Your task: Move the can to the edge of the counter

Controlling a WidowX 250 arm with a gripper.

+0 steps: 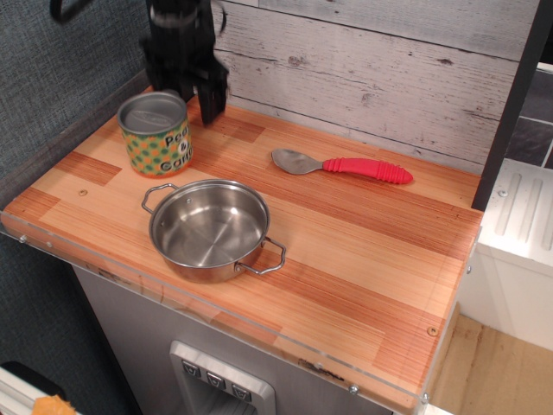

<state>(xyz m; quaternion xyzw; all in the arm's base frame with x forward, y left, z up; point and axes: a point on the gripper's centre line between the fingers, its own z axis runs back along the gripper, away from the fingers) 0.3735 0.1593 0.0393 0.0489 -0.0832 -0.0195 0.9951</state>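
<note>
One can [155,132] stood upright at the far left of the counter [363,251], just beyond the pot [210,227], and the gripper [188,93] hung just behind and to the right of it, its fingers spread and holding nothing. To do this step well, you needed to centre those fingers over the lid, drop straight down, and close around the body low enough that it would not tip. You also had to keep clear of the pot's handle near the can.
</note>
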